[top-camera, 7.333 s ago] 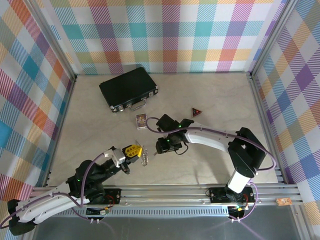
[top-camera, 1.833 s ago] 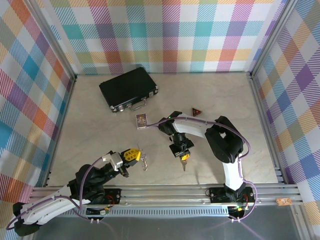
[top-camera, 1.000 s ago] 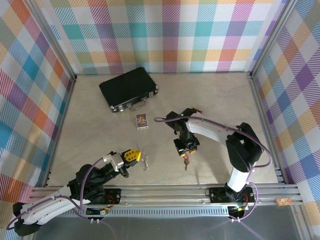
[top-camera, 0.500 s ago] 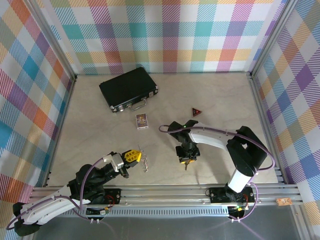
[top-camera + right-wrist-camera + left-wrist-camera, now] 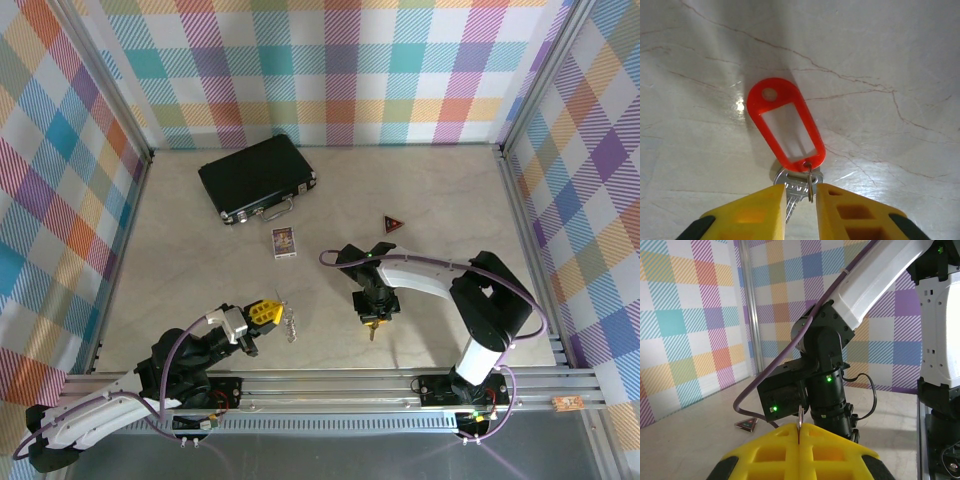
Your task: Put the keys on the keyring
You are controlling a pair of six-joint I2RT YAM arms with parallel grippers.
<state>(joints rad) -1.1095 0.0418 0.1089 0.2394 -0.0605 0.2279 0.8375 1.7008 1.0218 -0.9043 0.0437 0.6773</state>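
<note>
The keys point(image 5: 796, 186) lie flat on the table, a silvery key with a red plastic tag point(image 5: 787, 125) stretching away from it. My right gripper point(image 5: 800, 196) points down over the key. Its yellow fingers stand a narrow gap apart, with the key's head and small split ring between them. From above, the keys point(image 5: 372, 331) poke out just below the right gripper point(image 5: 371, 318). My left gripper point(image 5: 265, 311) is shut on the keyring point(image 5: 290, 323), which hangs off its tip; a thin metal edge of the keyring point(image 5: 799, 416) sticks up between the closed left gripper point(image 5: 799, 432) fingers.
A black case point(image 5: 258, 177) lies at the back left, a small card point(image 5: 283, 242) in front of it. A dark red triangular piece point(image 5: 393, 224) sits behind the right arm. The right arm point(image 5: 825, 385) stands to the right of the left gripper.
The right gripper has come down over the key and its fingers have drawn closer together around it. The left gripper has stayed where it was, holding the keyring.
</note>
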